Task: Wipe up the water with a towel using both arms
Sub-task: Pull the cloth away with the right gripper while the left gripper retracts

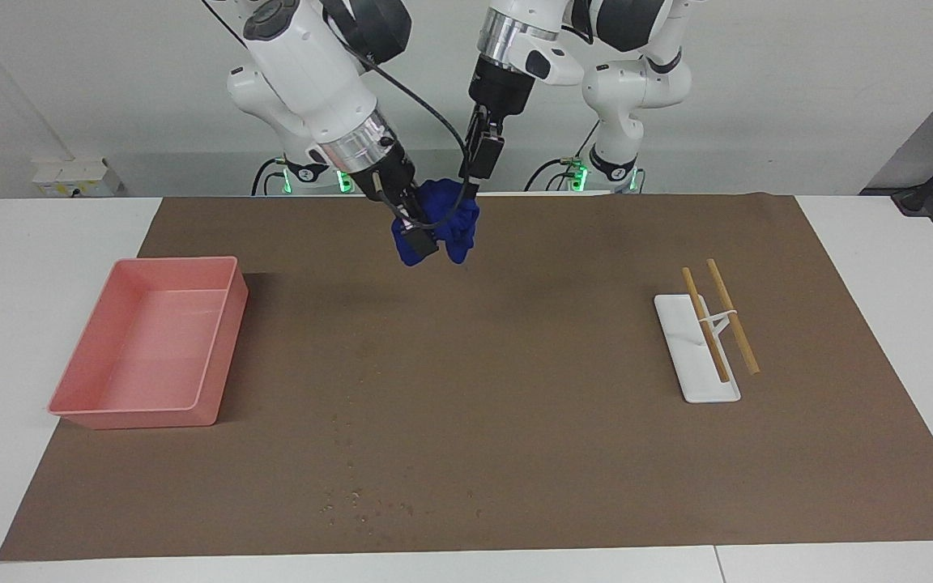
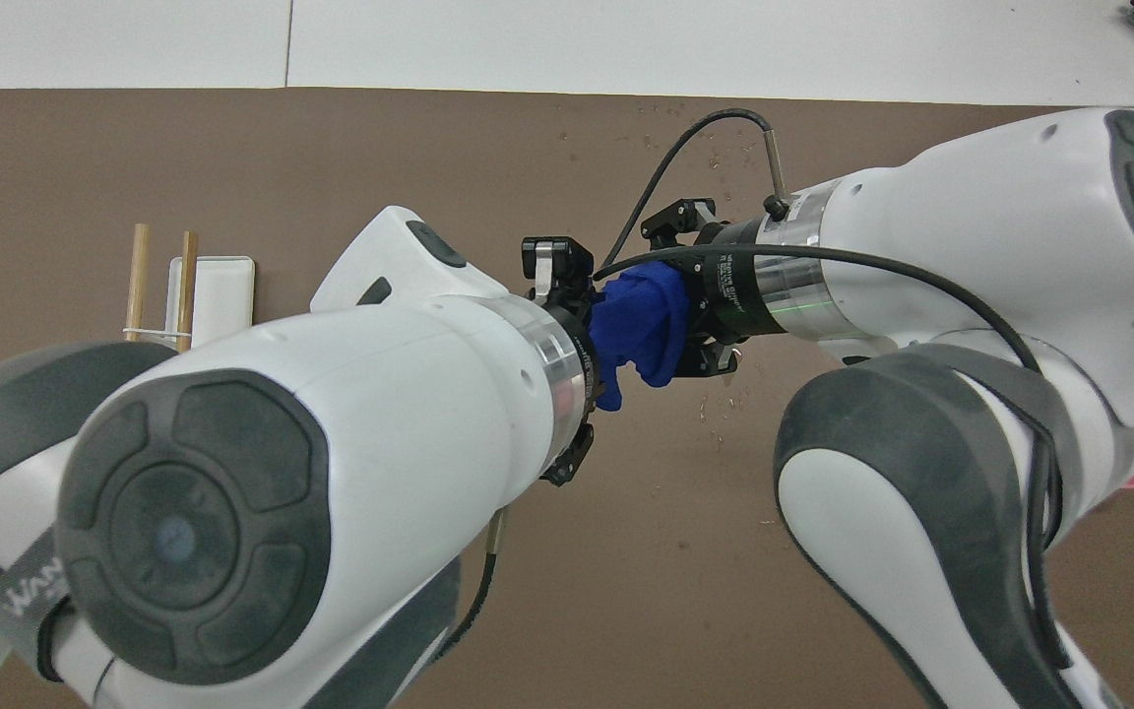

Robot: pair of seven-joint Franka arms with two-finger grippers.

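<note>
The blue towel [image 1: 444, 220] is held bunched in the air by the right gripper [image 1: 418, 243], the left gripper [image 1: 473, 174] opening to let go of it, so the water [image 1: 369, 498], farther from the robots, can be wiped

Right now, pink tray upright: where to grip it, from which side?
Probably pinch the pink tray by its long wall toward the table's middle, from straight above. It's open-topped with thin upright walls, so one of the fingers fits inside, one outside.
</note>
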